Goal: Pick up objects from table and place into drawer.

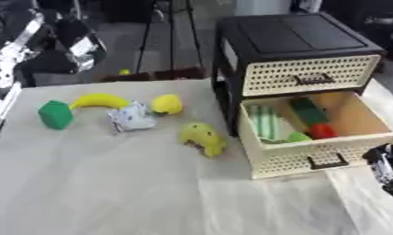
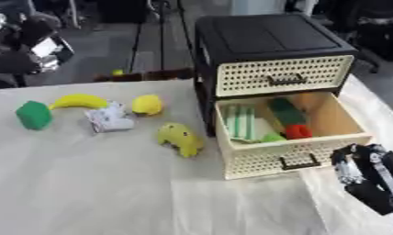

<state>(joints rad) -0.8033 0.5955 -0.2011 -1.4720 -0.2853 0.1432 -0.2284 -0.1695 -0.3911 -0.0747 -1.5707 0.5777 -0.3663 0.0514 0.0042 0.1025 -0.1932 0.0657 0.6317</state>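
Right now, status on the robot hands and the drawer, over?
Right robot hand beside the open drawer, holding nothing; left robot hand at the upper left. Five objects on the table, nearest the yellow toy. Nothing blocking.

Pale cloth-draped surface (image 1: 87,183) in foreground; beyond its far edge, grey floor (image 1: 123,43), dark bench-like furniture (image 1: 171,32), and dim, cluttered equipment (image 1: 39,46) at upper left.

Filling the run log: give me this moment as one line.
lower drawer: open, part-filled | right hand: beside drawer front, holding nothing | banana, yellow toy: on table

Toys (image 1: 204,138) lie left of the open drawer (image 1: 312,158).
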